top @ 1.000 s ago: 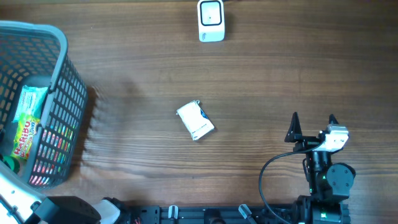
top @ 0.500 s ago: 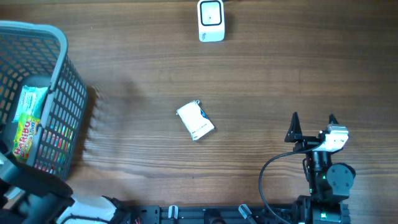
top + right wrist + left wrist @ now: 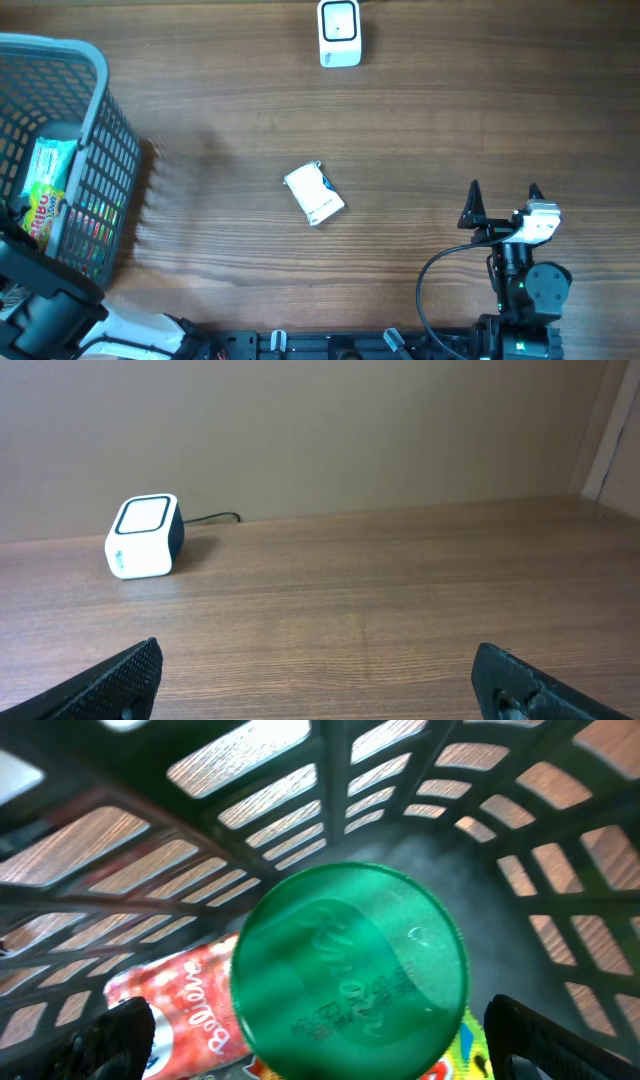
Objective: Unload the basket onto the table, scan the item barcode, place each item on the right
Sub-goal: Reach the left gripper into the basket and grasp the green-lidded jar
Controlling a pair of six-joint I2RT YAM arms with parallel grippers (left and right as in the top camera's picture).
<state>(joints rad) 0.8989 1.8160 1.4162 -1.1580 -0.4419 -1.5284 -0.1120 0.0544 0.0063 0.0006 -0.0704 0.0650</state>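
Observation:
My left gripper is open inside the grey basket, its dark fingertips on either side of a round green lid that it does not touch. A red packet lies beside the lid. The left arm reaches in from the bottom left corner. A small white box lies in the middle of the table. The white scanner stands at the far edge, also visible in the right wrist view as the scanner. My right gripper hovers open at the right with nothing in it.
The basket holds a green and yellow sweets bag and other packets. Its lattice walls close in around the left gripper. A cable runs from the scanner toward the wall. Bare wooden table lies between box, scanner and right arm.
The left arm has swung in at the bottom left and now covers the basket's near corner. The box, scanner and right arm have not moved.

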